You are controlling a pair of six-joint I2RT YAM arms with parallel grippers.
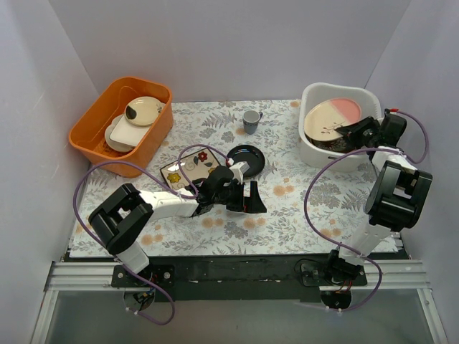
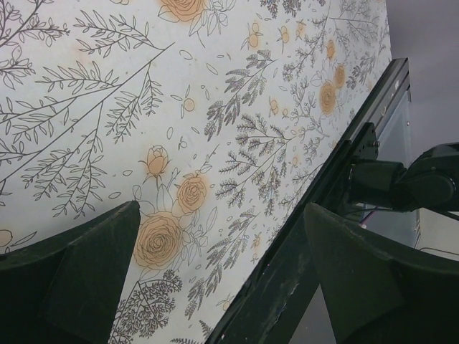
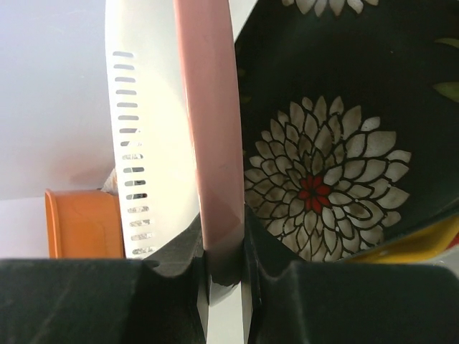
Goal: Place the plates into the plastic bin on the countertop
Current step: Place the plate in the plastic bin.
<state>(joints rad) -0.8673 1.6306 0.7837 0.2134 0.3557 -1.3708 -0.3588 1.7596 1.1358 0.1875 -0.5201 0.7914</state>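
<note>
Right wrist: right fingers clamped on pink plate rim, plate tilted inside bin, its wall left of fingers, black plate right. Risk: thin edge grip, plate may pivot, clatter on release. Other side: left fingers apart, empty, over worktop.

The flowery counter holds a black plate and cream plate near the left end effector. A cup, orange tub and white bin sit farther off.
</note>
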